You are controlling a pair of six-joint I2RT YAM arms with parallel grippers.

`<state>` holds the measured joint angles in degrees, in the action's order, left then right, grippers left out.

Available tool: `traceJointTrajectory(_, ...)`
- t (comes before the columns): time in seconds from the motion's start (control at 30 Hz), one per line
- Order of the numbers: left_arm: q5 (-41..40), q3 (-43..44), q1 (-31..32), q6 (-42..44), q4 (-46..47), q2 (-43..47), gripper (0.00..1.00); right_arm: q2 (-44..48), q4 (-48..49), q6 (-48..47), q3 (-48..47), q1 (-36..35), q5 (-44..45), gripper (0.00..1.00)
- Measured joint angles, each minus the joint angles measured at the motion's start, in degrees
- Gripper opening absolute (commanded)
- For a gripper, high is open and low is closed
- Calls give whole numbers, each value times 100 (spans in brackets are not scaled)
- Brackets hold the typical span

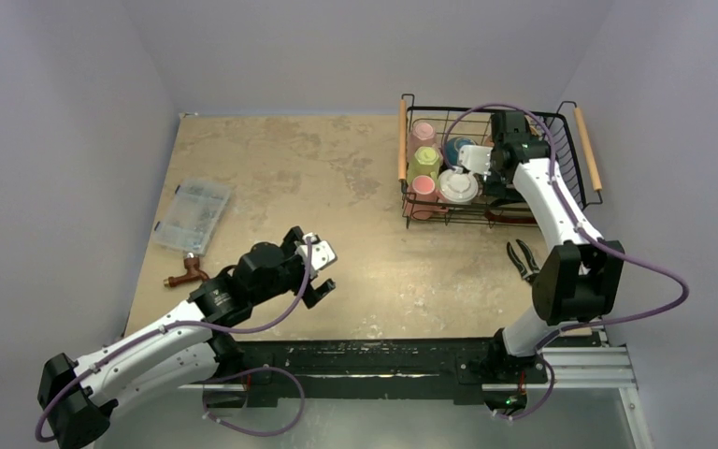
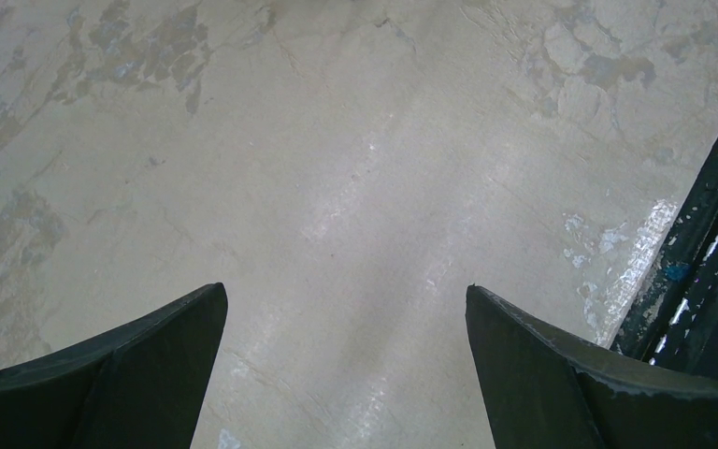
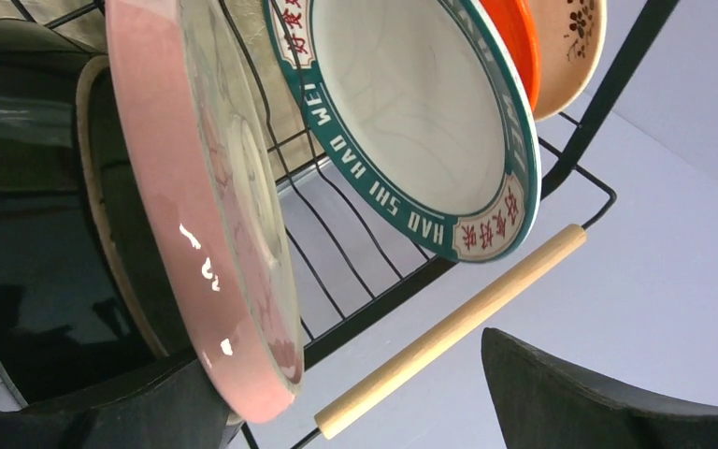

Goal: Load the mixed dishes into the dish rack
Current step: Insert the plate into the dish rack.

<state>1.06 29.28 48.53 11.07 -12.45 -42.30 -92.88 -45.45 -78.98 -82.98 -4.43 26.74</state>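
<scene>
The dish rack (image 1: 561,126), black wire with two wooden handles, stands at the table's far right. In it are a pale pink mug (image 1: 423,133), a yellow-green mug (image 1: 423,161), a salmon mug (image 1: 421,187), a white mug (image 1: 458,187) and a teal bowl (image 1: 458,148). My right gripper (image 1: 494,173) is inside the rack, open. In the right wrist view it (image 3: 346,374) has a pink-rimmed plate (image 3: 215,215) standing on edge beside its left finger. Behind stand a teal-rimmed white plate (image 3: 421,122), a red-orange plate (image 3: 524,37) and a cream plate (image 3: 570,47). My left gripper (image 1: 323,271) is open and empty over bare table (image 2: 344,290).
Black pliers (image 1: 522,259) lie just in front of the rack by the right arm. A clear compartment box (image 1: 193,215) and a small brown fitting (image 1: 185,273) lie at the table's left edge. The rack's wooden handle (image 3: 449,332) runs beyond my right fingers.
</scene>
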Motion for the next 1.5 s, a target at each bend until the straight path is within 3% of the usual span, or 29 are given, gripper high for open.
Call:
traceJointTrajectory(0.2, 2, 0, 4, -4, 66, -83, 98, 356, 26, 164, 68, 0, -168, 99)
traceJointTrajectory(0.5, 2, 0, 4, -17, 63, -87, 98, 197, 1084, 732, 426, 0, 739, 99)
traceJointTrajectory(0.87, -2, 0, 4, -31, 52, -181, 98, -181, 1309, 1871, -350, 0, 1137, 99)
traceJointTrajectory(1.27, -31, 0, 4, -149, 24, -319, 98, -127, 1235, 3045, -498, 11, 1080, 99)
traceJointTrajectory(1.5, -35, 0, 4, -210, -33, -317, 97, 372, 1235, 3554, -166, 11, 752, 99)
